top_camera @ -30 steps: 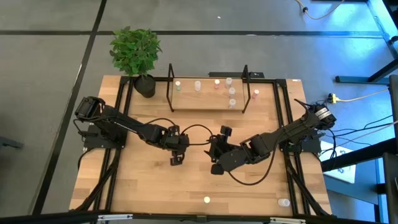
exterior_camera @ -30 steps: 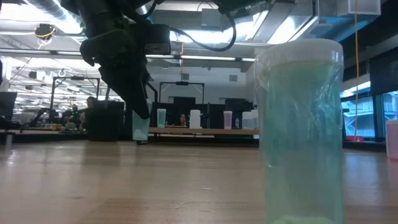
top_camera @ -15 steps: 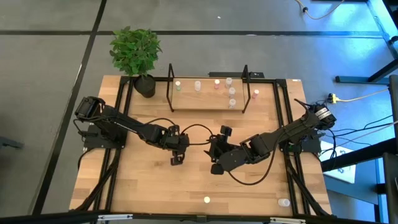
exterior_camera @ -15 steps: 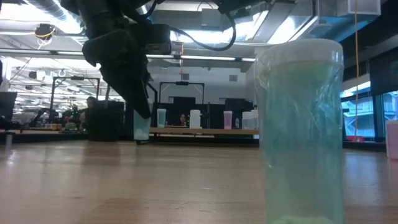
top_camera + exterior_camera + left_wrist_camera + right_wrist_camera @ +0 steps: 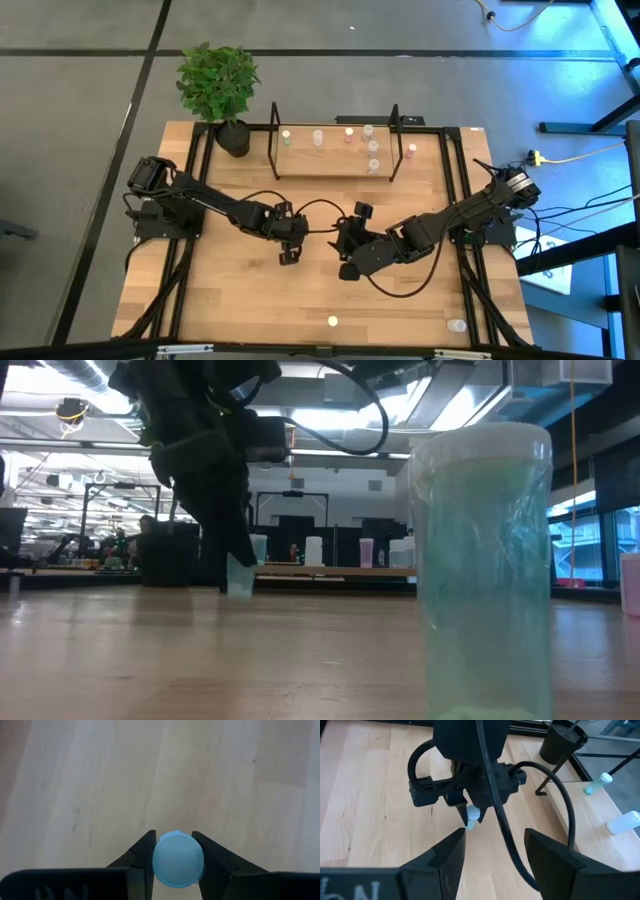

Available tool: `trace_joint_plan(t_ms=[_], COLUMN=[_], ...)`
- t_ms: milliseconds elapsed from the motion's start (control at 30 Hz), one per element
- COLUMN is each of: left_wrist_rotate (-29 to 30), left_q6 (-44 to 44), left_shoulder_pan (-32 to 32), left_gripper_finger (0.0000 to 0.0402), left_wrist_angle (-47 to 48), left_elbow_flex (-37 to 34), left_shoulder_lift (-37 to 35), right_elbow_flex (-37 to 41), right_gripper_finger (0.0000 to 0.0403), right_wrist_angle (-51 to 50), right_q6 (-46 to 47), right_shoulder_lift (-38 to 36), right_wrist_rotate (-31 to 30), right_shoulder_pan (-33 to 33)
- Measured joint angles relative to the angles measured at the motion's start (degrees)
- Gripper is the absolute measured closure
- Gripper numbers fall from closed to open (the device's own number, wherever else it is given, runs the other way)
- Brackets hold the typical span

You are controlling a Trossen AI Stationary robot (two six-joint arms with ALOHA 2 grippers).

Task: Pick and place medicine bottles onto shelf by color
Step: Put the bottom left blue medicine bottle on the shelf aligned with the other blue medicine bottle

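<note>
over bare tabletop (image 5: 100, 780), left hand (image 5: 176, 851) clamps a capped bottle (image 5: 178, 859).

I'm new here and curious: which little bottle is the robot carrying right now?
Start at the wooden table and find the left claw near its middle. Its fingers pinch a pale bluish bottle, the only bottle off the shelf that is gripped.

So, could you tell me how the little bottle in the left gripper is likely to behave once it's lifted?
The bottle is tiny beside the left gripper, so probably very light. Its round body, pinched only at the sides, might swivel or slip. Its ridged cap edge may add some grip.
</note>
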State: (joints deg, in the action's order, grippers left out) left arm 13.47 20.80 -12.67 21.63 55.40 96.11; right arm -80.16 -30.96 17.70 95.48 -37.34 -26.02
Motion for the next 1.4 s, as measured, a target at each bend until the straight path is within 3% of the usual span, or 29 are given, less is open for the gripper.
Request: trace_joint_plan(t_ms=[967, 1400], left_wrist_rotate=[-1.1, -0.5], left_q6=[0.1, 0.2], left_shoulder_pan=[0.2, 0.2], left_gripper_finger=[0.0303, 0.0226], left_wrist_angle=[-1.9, -2.2], left_elbow_flex=[0.0, 0.0], left_shoulder_lift=[1.8, 1.8], right_elbow_flex=[0.0, 0.0], right_gripper_finger=[0.0198, 0.0198], right_wrist_angle=[1.1, 1.1], right_q6=[0.0, 0.0], right_shoulder_lift=[0.1, 0.1], right_wrist_rotate=[0.0, 0.0], right_shoulder_pan=[0.0, 0.0])
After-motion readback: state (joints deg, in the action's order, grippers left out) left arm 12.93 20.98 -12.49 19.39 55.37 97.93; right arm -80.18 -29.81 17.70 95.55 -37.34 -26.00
